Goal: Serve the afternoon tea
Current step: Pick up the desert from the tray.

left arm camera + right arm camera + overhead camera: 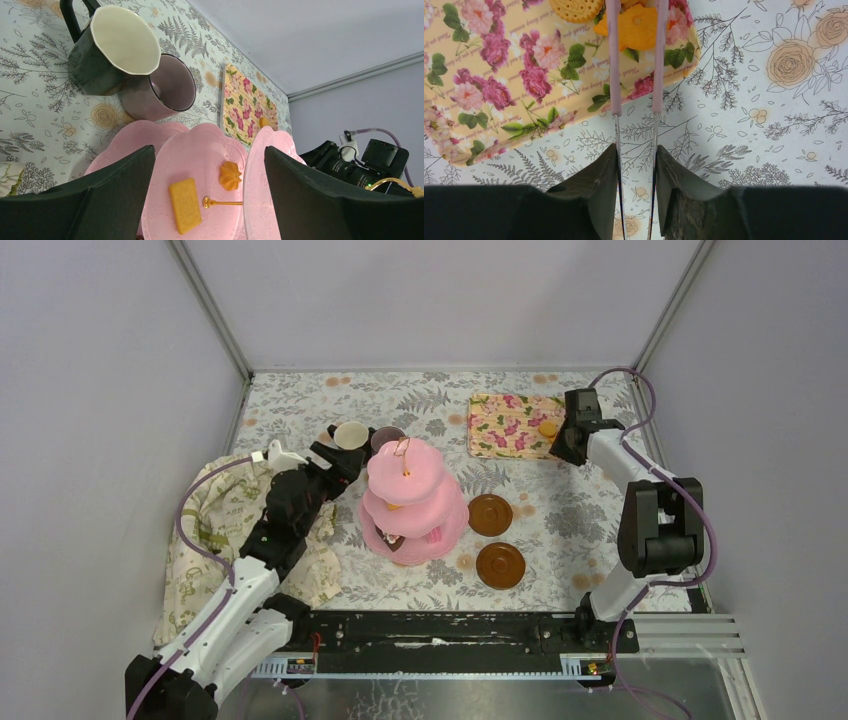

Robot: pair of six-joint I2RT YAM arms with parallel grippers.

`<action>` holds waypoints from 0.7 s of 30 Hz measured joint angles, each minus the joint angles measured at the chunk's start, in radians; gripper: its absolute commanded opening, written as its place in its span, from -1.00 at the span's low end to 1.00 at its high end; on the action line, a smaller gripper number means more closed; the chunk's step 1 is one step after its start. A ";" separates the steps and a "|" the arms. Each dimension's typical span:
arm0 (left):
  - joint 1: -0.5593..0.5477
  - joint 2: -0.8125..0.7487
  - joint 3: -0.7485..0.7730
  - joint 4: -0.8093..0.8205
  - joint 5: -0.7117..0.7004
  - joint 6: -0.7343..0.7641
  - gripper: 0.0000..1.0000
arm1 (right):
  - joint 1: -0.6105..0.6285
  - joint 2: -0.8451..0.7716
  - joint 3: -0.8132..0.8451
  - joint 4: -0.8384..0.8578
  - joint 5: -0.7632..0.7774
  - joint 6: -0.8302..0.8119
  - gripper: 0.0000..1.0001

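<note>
The lobed orange sweet (636, 30) lies by a corner of the rectangular rose-patterned tray (499, 90). It is likely light and crumbly, so pinch its sides gently. The right end effector (636, 200) is clamped on pink-tipped metal tongs (613, 60) straddling it. The left end effector (207, 165), well apart from the tray, has its jaws apart.

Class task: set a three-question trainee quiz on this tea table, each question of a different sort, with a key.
1. True or false: both mugs stand on the saucers.
2. What does the right end effector grip? A tongs; B spoon; C knife.
3. How many tiers has the stand?
Key: 1 false; 2 A; 3 three.
</note>
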 measured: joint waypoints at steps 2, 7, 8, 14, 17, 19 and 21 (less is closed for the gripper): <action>0.000 0.001 0.000 0.000 0.000 0.000 0.75 | 0.000 0.008 0.000 0.004 -0.003 0.000 -0.28; 0.000 0.009 0.000 0.001 0.001 0.000 0.76 | -0.001 0.010 -0.012 0.013 -0.008 0.003 -0.28; 0.000 0.011 0.000 0.002 0.001 0.000 0.76 | -0.001 0.010 -0.015 0.015 -0.010 0.003 -0.28; 0.000 0.013 0.000 0.003 0.004 0.000 0.75 | -0.003 0.010 -0.039 0.023 -0.021 0.003 -0.28; 0.000 0.013 0.000 0.003 0.004 0.000 0.76 | -0.005 0.010 -0.050 0.030 -0.028 0.003 -0.28; 0.000 0.012 0.000 0.003 0.004 0.000 0.76 | -0.006 0.010 -0.058 0.032 -0.033 0.006 -0.29; 0.000 0.011 0.000 0.003 0.004 -0.001 0.76 | -0.007 0.010 -0.064 0.035 -0.040 0.008 -0.29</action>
